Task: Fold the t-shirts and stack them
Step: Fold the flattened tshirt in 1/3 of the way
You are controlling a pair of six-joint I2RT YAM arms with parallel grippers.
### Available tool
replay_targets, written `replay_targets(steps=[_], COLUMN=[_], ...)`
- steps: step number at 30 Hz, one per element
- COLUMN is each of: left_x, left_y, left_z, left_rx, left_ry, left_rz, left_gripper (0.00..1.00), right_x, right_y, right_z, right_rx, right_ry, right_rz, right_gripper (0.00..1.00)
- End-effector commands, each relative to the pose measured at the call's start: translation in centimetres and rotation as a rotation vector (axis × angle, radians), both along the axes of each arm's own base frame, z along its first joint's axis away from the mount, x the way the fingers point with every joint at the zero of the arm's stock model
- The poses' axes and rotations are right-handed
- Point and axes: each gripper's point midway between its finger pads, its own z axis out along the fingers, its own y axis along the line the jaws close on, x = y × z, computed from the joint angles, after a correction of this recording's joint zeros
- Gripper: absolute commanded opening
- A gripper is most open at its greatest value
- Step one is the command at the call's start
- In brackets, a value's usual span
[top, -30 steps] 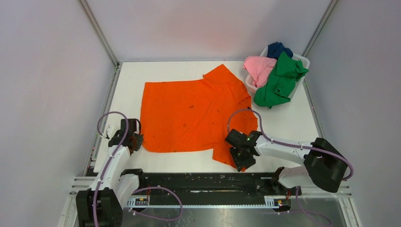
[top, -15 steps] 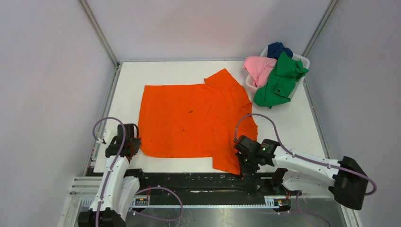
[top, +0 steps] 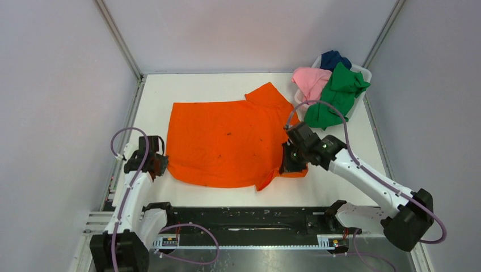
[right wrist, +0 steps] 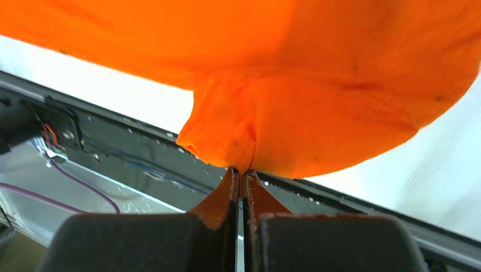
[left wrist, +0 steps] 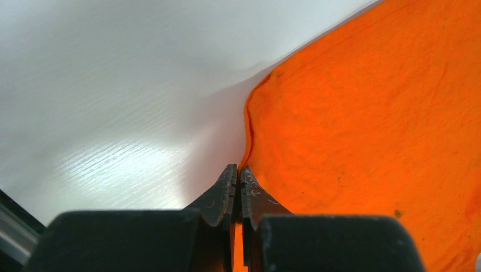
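The bright orange t-shirt (top: 227,141) lies spread across the middle of the white table. My left gripper (top: 160,168) is shut on its near left corner; the left wrist view shows the orange cloth (left wrist: 368,124) pinched between the closed jaws (left wrist: 239,173). My right gripper (top: 288,162) is shut on the near right sleeve and holds it lifted over the shirt; in the right wrist view the orange cloth (right wrist: 317,113) hangs from the closed jaws (right wrist: 240,174). The green t-shirt (top: 334,96), pink t-shirt (top: 311,82) and dark blue t-shirt (top: 333,58) are heaped in the basket.
The white plastic basket (top: 359,72) stands at the far right corner, the green shirt spilling over its front. Grey walls enclose the table on three sides. A black rail (top: 249,218) runs along the near edge.
My right gripper has moved away from the near edge up and towards the middle, carrying the near right sleeve over the shirt. My left gripper has moved slightly with the near left corner.
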Motion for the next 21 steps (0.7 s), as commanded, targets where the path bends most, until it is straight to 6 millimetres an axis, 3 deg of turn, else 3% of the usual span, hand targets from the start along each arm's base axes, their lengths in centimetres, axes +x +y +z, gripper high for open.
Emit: replay_targets(steps=[1,10,21], left_x=[3.3,7.1,12.7], left_y=[0.0,0.7,1.7], left_z=[2.5,3.0,1.9], left_rx=[-0.023,-0.043,-0.050], left_ry=[-0.057,-0.046,0.046], left_rz=[-0.014,-0.004,-0.031], left_gripper=[0.00,0.00,0.00], right_x=[3.8,10.9,19.7], right_y=[0.5,0.5,0.5], right_z=[3.1,5.7,6.5], right_rx=[0.025,0.047,0.066], right_ry=[-0.071,-0.126,-0.144], right_rz=[0.018,-0.055,-0.086], right_gripper=[0.00,0.00,0.00])
